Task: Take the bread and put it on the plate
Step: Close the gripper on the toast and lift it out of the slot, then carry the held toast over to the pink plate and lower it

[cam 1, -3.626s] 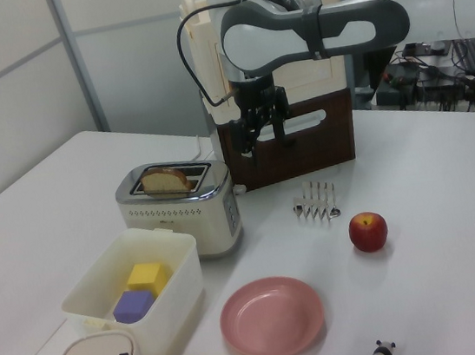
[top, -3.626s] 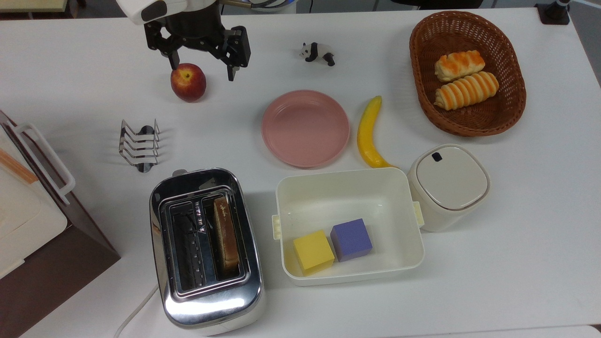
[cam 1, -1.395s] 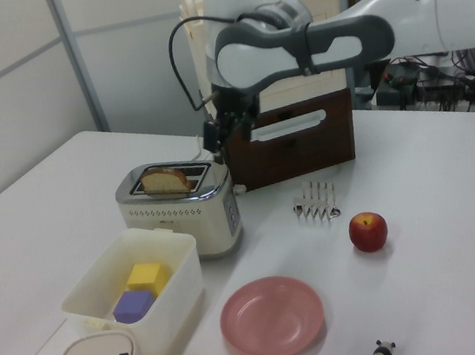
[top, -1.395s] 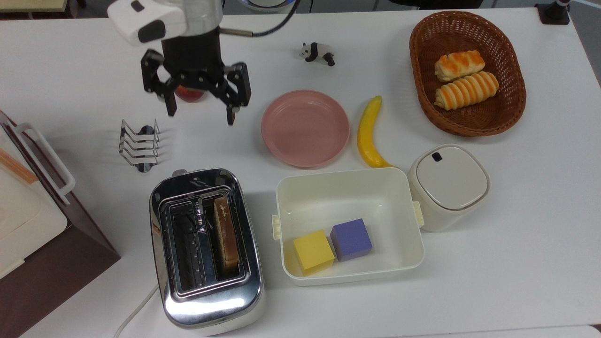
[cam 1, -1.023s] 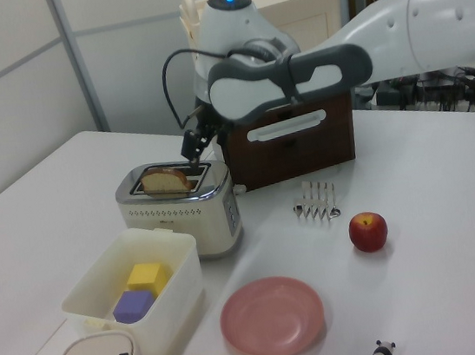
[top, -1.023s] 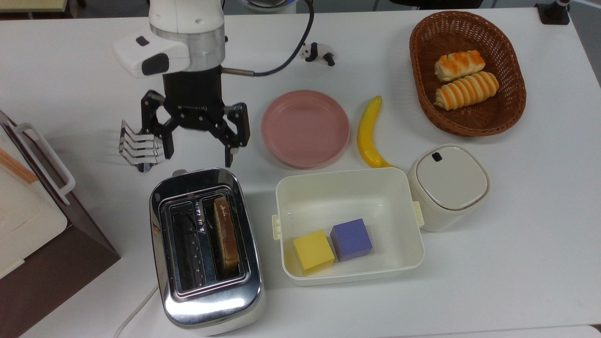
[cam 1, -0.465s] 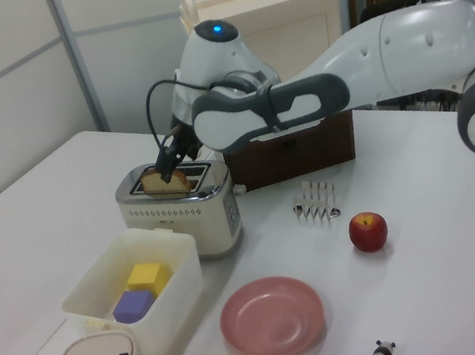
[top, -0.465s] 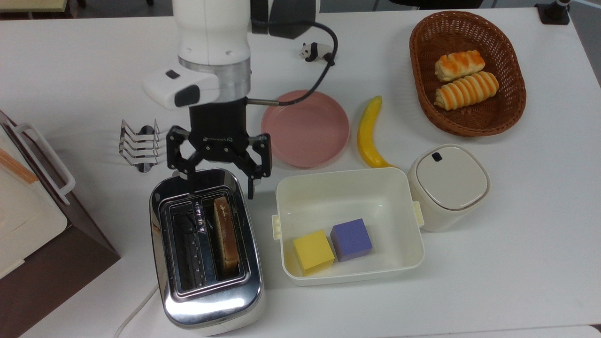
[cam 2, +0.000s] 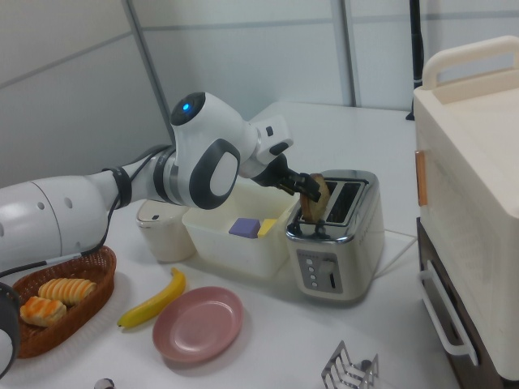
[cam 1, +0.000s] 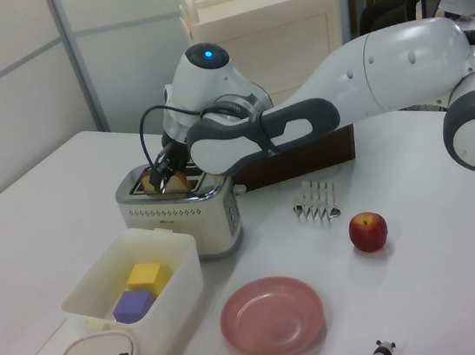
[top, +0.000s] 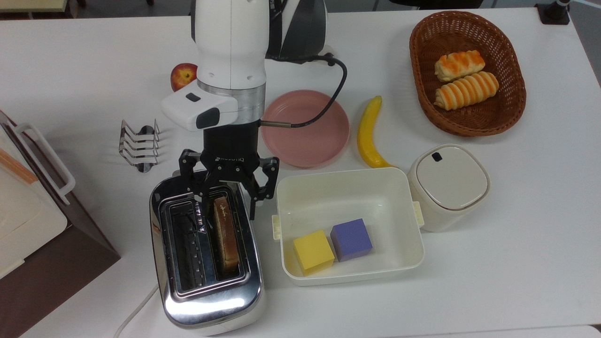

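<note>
Bread [top: 226,231], a brown grainy slice, stands in the top view's right slot of the chrome toaster [top: 206,300]. My gripper [top: 229,202] hangs open straddling its far end. I should descend squarely, pinch both faces, lift straight up, then cross to the round pink plate [top: 305,141].

— How is the light on my feed?

— Bright and even from overhead. Soft shadows fall beneath the gripper [top: 229,199]. Just below it in the top view, the chrome toaster [top: 206,300] throws white glare. Both side views look slightly soft.
</note>
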